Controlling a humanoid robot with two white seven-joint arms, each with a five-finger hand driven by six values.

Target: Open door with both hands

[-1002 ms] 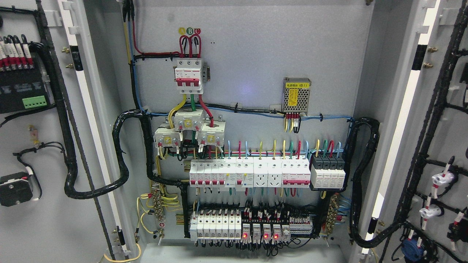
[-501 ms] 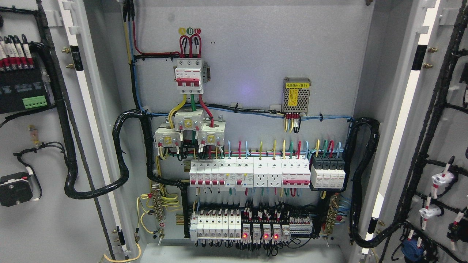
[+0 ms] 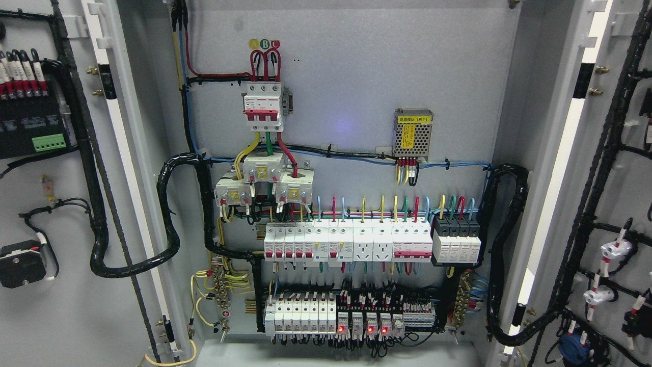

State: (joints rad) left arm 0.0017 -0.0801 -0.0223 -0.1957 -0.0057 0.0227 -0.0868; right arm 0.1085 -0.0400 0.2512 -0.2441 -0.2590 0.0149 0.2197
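Both doors, the left door (image 3: 61,316) and right door (image 3: 619,168), stand swung wide, exposing the breakers (image 3: 346,242) on the back panel (image 3: 356,76), so the opening looks complete; neither hand is in view, so finger state and positions relative to them cannot be told.

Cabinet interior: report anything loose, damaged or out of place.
Nothing stands out. Both doors stand open, the breakers sit in even rows, and the cable bundles are tied. Three red lamps glow on the bottom row. No hand is in view.
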